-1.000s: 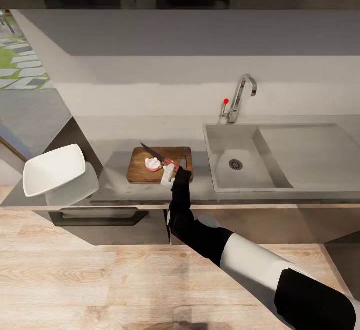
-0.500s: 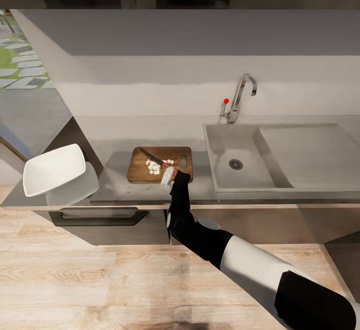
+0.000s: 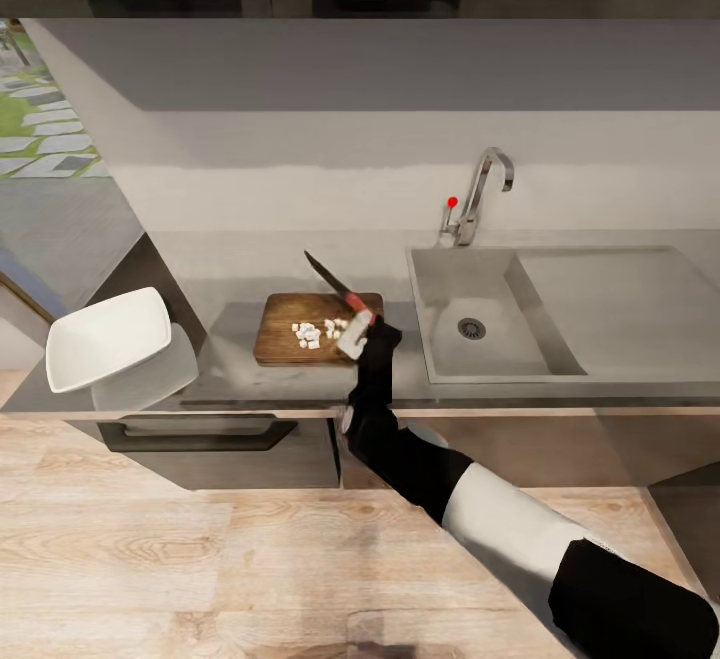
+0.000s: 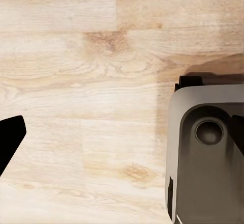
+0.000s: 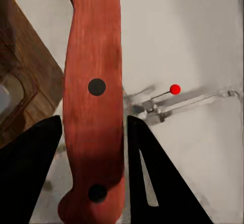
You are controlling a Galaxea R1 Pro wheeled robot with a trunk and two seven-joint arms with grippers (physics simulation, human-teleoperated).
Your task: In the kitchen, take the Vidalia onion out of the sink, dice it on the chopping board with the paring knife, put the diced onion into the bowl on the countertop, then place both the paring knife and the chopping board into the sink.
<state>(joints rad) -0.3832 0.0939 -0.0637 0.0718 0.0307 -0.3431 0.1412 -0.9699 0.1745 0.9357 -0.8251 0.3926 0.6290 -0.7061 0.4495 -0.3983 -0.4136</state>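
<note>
1. The right gripper (image 3: 358,335) is clamped on the red handle of the paring knife (image 3: 333,285), which is lifted clear of the chopping board (image 3: 280,334); the dark blade slants up and away toward the back wall.
2. In the right wrist view, the knife handle (image 5: 95,96) with its three dark rivets sits between the two black fingers (image 5: 30,168), which press against both of its sides.
3. The onion lies as small white diced pieces (image 3: 314,331) scattered on the middle of the board.
4. The board rests on the countertop (image 3: 400,374), just left of the sink (image 3: 445,279), whose basin shows its round drain.
5. The chrome tap (image 3: 482,189) with its red knob stands behind the sink.
6. The white bowl (image 3: 108,337) sits well to the left of the board, at the counter's corner.
7. The left wrist view looks down on the wooden floor (image 4: 86,81); a dark fingertip (image 4: 10,137) shows at each side edge, so the left pincer stands wide open.
</note>
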